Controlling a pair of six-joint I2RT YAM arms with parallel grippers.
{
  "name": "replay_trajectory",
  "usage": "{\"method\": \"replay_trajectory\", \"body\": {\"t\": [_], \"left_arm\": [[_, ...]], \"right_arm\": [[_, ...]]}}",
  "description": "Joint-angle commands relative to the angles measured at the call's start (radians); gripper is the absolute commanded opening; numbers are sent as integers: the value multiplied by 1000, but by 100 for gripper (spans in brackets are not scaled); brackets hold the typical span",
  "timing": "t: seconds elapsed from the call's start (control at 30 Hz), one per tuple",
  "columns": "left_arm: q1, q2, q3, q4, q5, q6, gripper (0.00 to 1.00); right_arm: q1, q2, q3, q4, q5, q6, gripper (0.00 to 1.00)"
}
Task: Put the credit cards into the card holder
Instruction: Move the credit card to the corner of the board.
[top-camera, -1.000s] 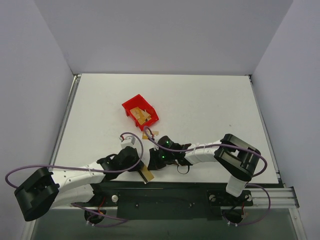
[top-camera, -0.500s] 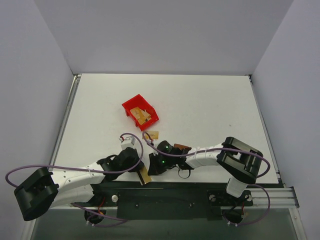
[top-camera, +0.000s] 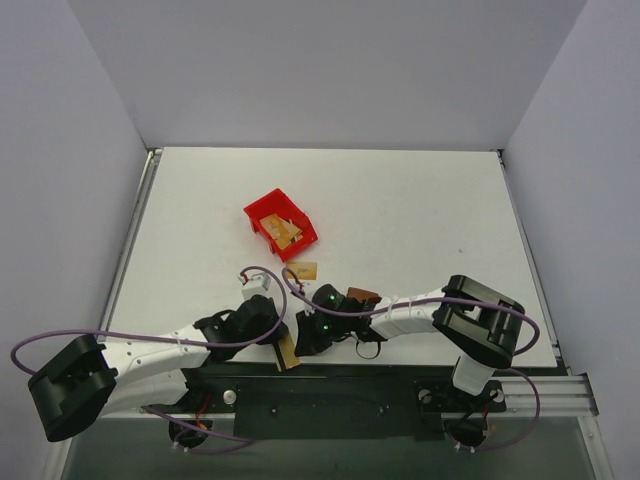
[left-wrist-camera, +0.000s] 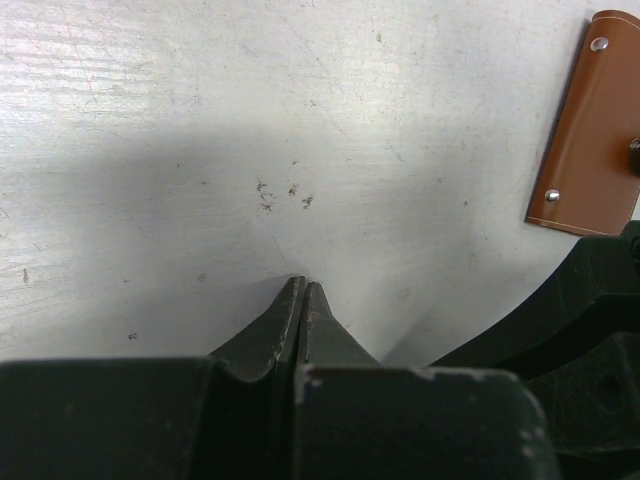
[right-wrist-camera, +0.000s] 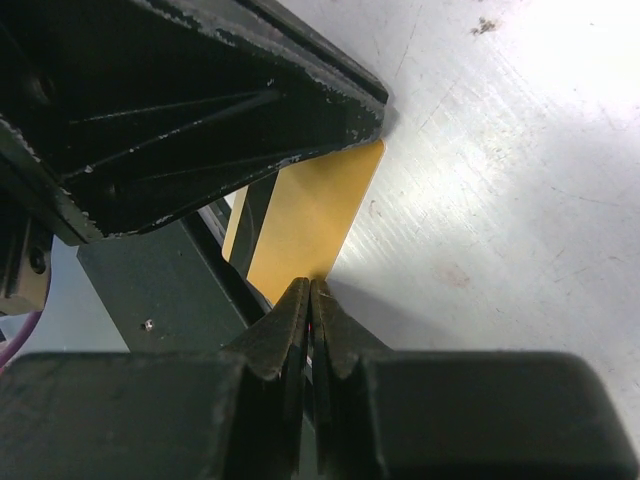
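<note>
Lying left of the card holder (top-camera: 362, 296), one credit card (right-wrist-camera: 310, 215) touches the closed right end effector (right-wrist-camera: 308, 288); the left end effector (left-wrist-camera: 303, 284), closed and empty, hovers over it.

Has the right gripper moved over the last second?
Yes. The right gripper has drawn back from the red bin toward the near edge of the table, slightly leftward, uncovering the card holder.

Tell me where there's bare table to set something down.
Bare: the table right of the red bin, the far strip behind it, the left side beside it. Crowded: front middle, with left gripper, right gripper, card and wallet.
</note>
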Motion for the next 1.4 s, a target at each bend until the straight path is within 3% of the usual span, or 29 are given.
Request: {"method": "replay_trajectory", "body": {"t": [0.0, 0.27, 0.47, 0.6, 0.87, 1.37], "left_arm": [[-9, 12, -14, -68, -6, 12, 0], [-9, 15, -10, -67, -3, 17, 0], [-11, -14, -20, -74, 3, 23, 0], [-12, -64, -45, -90, 5, 26, 0], [-12, -167, -93, -133, 14, 38, 0], [-14, -213, -100, -159, 26, 54, 0]], "right_arm": [[16, 31, -29, -65, -24, -27, 0], [18, -16, -79, 41, -81, -11, 0], [30, -120, -140, 49, 18, 71, 26], [61, -169, -170, 56, 127, 185, 36], [141, -171, -141, 16, 226, 297, 39], [125, -45, -200, 269, 221, 455, 39]]}}
